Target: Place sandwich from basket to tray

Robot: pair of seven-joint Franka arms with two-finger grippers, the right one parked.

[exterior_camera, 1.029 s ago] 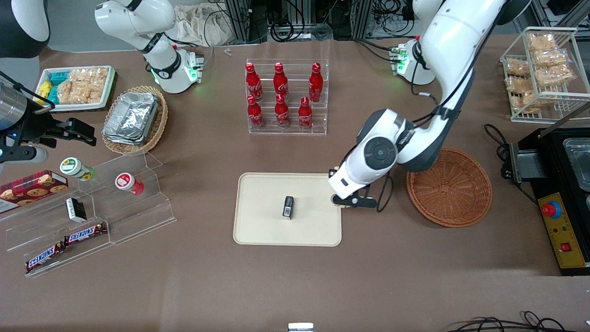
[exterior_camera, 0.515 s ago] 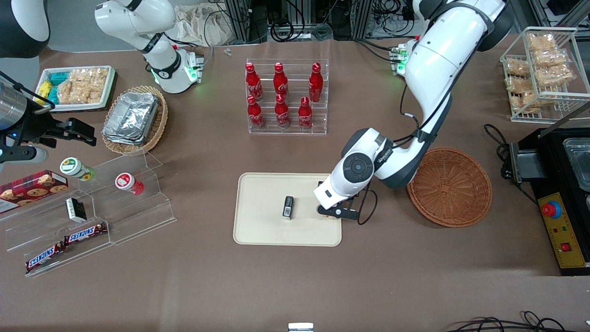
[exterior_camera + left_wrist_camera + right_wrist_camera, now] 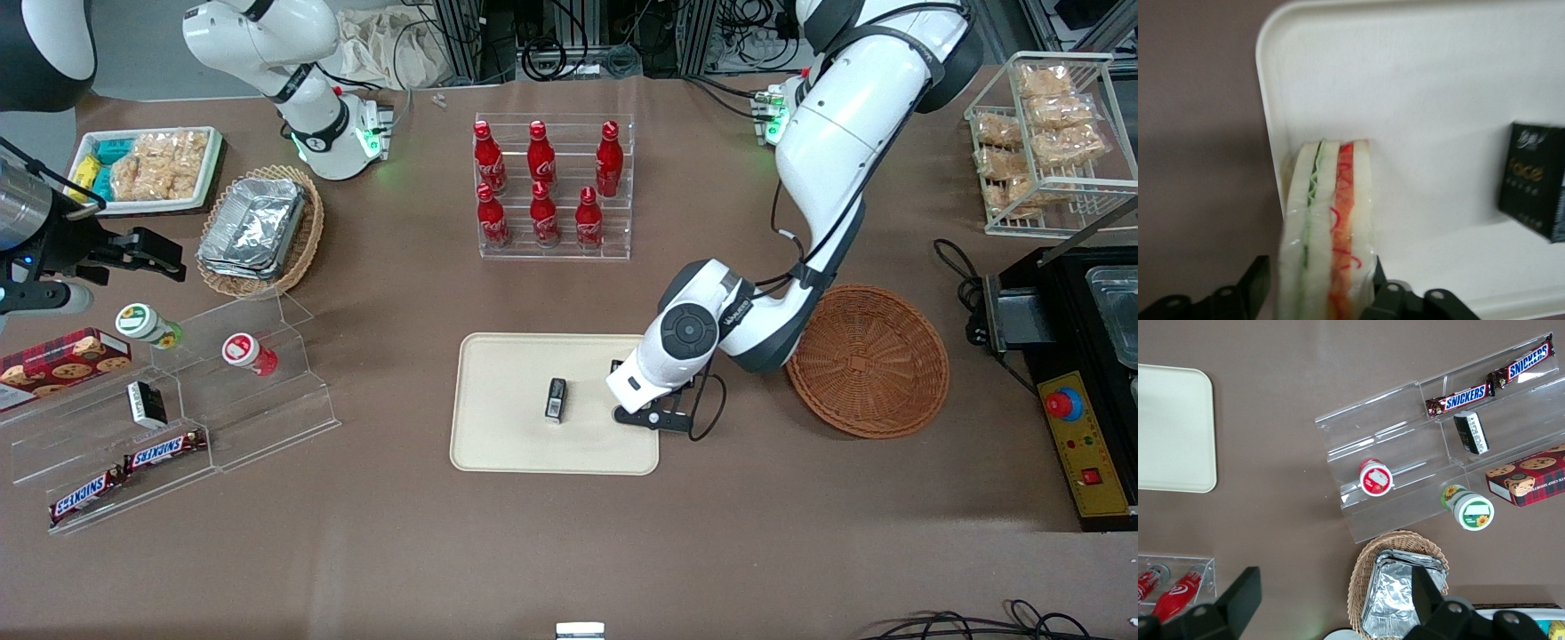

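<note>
- The left arm's gripper (image 3: 642, 411) hangs low over the tray (image 3: 507, 444), at the tray's edge nearest the basket (image 3: 867, 360).
- In the left wrist view the gripper (image 3: 1317, 293) is opening its two black fingers (image 3: 1255, 287) away from the flat bread faces of the sandwich (image 3: 1328, 227), which stands on edge between them.
- The sandwich shows pale bread with a green layer and an orange-red layer along its cut edge; its lower end sits over the tray's rim (image 3: 1271, 143), though whether it touches the tray is hard to tell.
- From the front, the sandwich is almost wholly hidden under the wrist.
- Taking the tray as a clock face seen from the front camera, the gripper is at about 3 o'clock, and a small black packet (image 3: 556, 399) stands near the centre.
- The same packet (image 3: 1531, 180) shows in the wrist view, apart from the sandwich.
- The basket lies on the brown table (image 3: 569, 551) well out at 3 o'clock from the tray, toward the working arm's end, with nothing in it.
- A clear rack of red bottles (image 3: 544, 182) stands at 12 o'clock from the tray, farther from the front camera.
</note>
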